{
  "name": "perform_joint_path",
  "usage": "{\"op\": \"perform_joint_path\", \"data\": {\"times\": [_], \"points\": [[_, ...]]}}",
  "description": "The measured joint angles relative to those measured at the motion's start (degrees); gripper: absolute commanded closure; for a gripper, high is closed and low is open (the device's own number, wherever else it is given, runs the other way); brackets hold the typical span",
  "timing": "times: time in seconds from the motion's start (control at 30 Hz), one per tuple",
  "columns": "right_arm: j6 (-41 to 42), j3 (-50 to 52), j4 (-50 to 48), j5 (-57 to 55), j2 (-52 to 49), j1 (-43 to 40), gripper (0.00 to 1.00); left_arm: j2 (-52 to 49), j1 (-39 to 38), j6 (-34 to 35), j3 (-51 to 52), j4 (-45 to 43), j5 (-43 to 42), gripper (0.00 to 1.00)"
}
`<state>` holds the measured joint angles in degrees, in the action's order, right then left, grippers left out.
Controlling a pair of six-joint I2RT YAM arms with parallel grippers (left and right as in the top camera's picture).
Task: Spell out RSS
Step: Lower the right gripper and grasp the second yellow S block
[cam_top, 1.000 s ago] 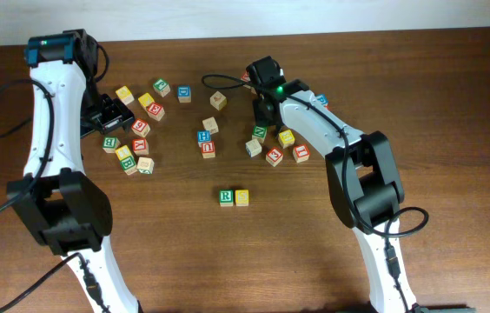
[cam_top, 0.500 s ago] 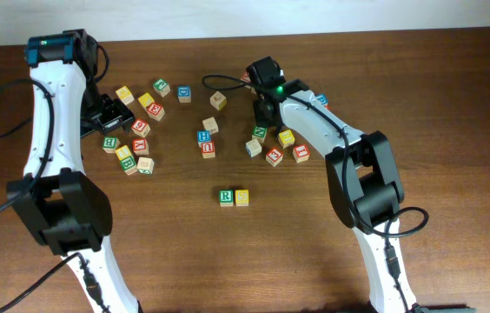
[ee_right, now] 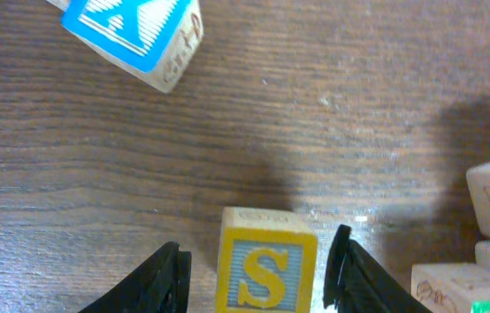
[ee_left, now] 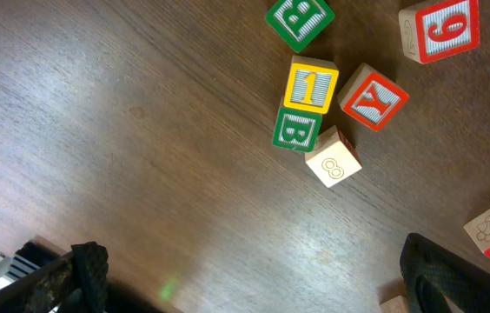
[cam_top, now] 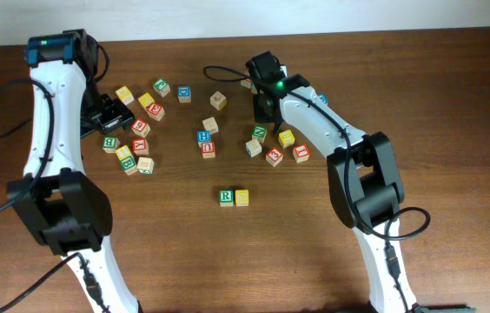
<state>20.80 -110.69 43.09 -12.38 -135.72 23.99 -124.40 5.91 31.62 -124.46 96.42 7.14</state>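
Overhead: R [cam_top: 226,197] and S [cam_top: 241,197] touch at the middle of the surface [cam_top: 184,261]. The right end effector [cam_top: 263,106] is down at the surface among the blocks.

Left wrist: the left end effector [ee_left: 254,291] is released and empty.

Right wrist: the fingers [ee_right: 165,276] straddle the second S [ee_right: 267,265], unclenched. Centre on it, close squarely, then lift.

The overhead camera hangs above the desk [cam_top: 453,104] and looks down from far enough off to take in the left arm [cam_top: 54,122], the right arm [cam_top: 314,122] and all the scattered blocks, with the arm bases at the lower edge of its view. The left wrist camera looks down past the left tool [ee_left: 258,278] from fairly near. It shows a yellow 1 block [ee_left: 311,84] and its neighbours, the same cluster [cam_top: 129,160] that the overhead view shows beside the left arm. The right wrist camera sits much nearer the wood, with a yellow S block [ee_right: 267,269] between the fingers [ee_right: 162,278] of the right tool [ee_right: 258,261].
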Motion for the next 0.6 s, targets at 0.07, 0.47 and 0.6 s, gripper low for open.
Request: {"op": "perform_joint_path", "data": {"times": [0.07,0.47,0.6], "points": [[0.48,0.00,0.15,-0.02,0.00,0.00,0.55,0.00,0.00,0.00,0.00,0.02,0.00,0.01],[2.99,0.00,0.22,0.00,0.00,0.00,0.56,0.00,0.00,0.00,0.00,0.02,0.00,0.01],[3.08,0.00,0.22,0.00,0.00,0.00,0.56,0.00,0.00,0.00,0.00,0.02,0.00,0.01]]}}
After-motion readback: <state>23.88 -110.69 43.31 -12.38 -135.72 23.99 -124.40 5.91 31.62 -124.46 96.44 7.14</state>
